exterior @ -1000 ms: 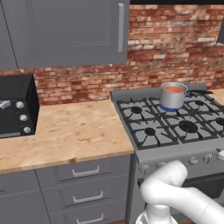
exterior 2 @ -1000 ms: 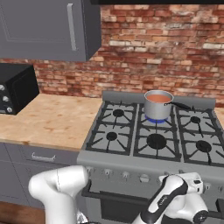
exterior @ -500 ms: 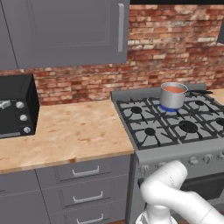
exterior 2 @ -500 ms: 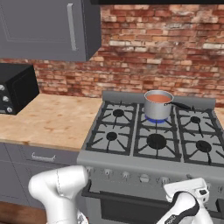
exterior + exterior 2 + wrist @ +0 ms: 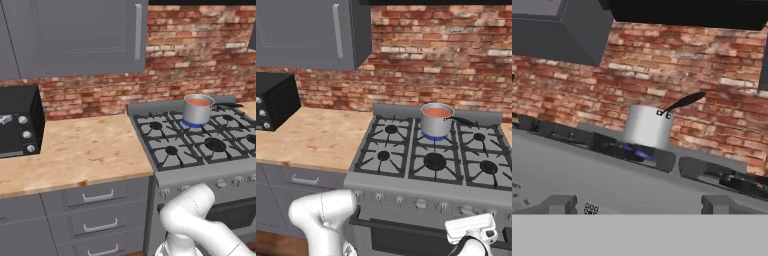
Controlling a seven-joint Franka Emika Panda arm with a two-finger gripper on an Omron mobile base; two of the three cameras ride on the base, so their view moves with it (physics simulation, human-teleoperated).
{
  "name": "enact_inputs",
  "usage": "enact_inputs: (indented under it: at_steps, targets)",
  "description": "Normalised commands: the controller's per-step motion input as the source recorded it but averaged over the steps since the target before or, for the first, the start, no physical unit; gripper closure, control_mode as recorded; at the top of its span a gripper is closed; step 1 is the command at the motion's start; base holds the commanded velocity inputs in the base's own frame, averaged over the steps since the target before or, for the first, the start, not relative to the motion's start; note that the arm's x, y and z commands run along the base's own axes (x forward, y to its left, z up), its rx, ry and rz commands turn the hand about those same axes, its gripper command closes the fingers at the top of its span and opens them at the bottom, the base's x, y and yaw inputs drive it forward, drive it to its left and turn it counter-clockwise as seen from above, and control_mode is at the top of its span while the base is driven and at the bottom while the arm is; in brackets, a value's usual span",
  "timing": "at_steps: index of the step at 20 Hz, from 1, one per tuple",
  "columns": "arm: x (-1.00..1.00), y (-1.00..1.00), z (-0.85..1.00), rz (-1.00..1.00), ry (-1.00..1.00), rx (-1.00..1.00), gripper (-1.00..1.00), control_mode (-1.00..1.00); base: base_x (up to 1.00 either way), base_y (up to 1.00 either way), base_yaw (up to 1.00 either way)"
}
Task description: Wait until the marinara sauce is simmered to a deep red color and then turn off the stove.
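The marinara sauce (image 5: 437, 113), orange-red, sits in its saucepan (image 5: 436, 121) upper centre of the frame on the stove (image 5: 428, 165), a blue flame (image 5: 637, 151) beneath. The gripper (image 5: 639, 204) hangs low before the knobs, probably waiting to turn one; its fingertips stand spread, holding nothing.

There was one stove (image 5: 426, 165) with six burners. One pot (image 5: 436, 120) of red sauce (image 5: 437, 113) sat at 12 o'clock on it. One black oven (image 5: 17, 120) stood at 9 o'clock. Three drawers (image 5: 95, 197) were under the counter (image 5: 75, 150).
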Motion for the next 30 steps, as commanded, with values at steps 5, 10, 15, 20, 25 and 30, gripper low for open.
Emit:
enact_inputs:
  at_steps: [5,10,15,20,25,30]
  targets:
    - [-0.15,-0.06,-0.25,-0.19,-0.09,-0.02,-1.00,-1.00,0.00,0.00,0.00]
    - [-0.05,-0.01,-0.04,-0.22,-0.04,0.00,-1.00,-1.00,0.00,0.00,0.00]
    - [0.00,0.00,-0.01,-0.12,-0.02,-0.01,-1.00,-1.00,0.00,0.00,0.00]
    - [0.00,0.00,-0.07,0.03,-0.04,-0.02,-1.00,-1.00,0.00,0.00,0.00]
    - [0.00,-0.01,-0.17,0.03,0.00,0.00,-1.00,-1.00,0.00,0.00,0.00]
    - [0.00,-0.01,-0.17,0.01,0.00,0.00,-1.00,-1.00,0.00,0.00,0.00]
